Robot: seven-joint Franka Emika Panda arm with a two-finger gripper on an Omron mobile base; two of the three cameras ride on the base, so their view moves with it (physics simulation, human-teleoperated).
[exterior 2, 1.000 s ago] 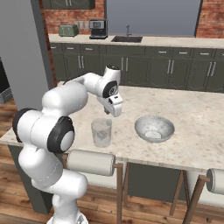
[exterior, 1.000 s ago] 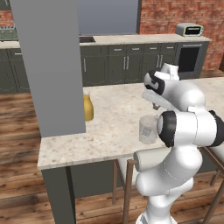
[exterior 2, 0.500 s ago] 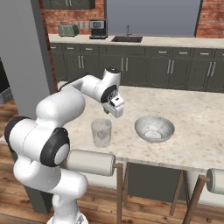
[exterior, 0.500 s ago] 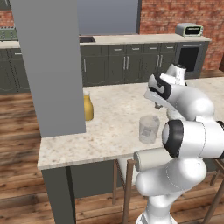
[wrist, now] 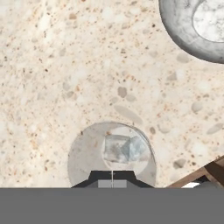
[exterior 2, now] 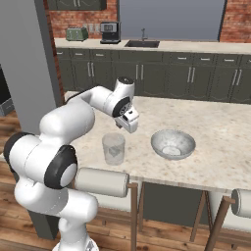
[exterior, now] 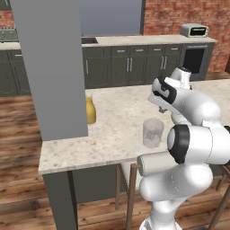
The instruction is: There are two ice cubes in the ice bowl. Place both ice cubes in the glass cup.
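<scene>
The glass cup (exterior 2: 113, 148) stands on the stone counter, also seen from above in the hand view (wrist: 83, 148) and in the left base view (exterior: 153, 132). Whitish ice (wrist: 121, 148) lies at its bottom; whether that is one ice cube or two, I cannot tell. My gripper (exterior 2: 125, 129) hangs just above the cup's far rim, pointing down, shut with nothing between its fingertips (wrist: 105, 177). The ice bowl (exterior 2: 172, 143) sits to the cup's right, apart from it, its rim (wrist: 175, 30) at the hand view's top right. A pale patch shows in its bottom.
A yellow-orange jug (exterior: 90, 110) stands by the grey pillar (exterior: 54, 67) at the counter's left end. Padded stools (exterior 2: 103, 181) are tucked under the near edge of the counter (exterior 2: 220, 162). Cabinets, a sink and a toaster (exterior: 194, 30) line the back wall.
The arm's elbow has swung round and lower. The hand stayed almost in place over the cup, and the gripper stayed shut.
</scene>
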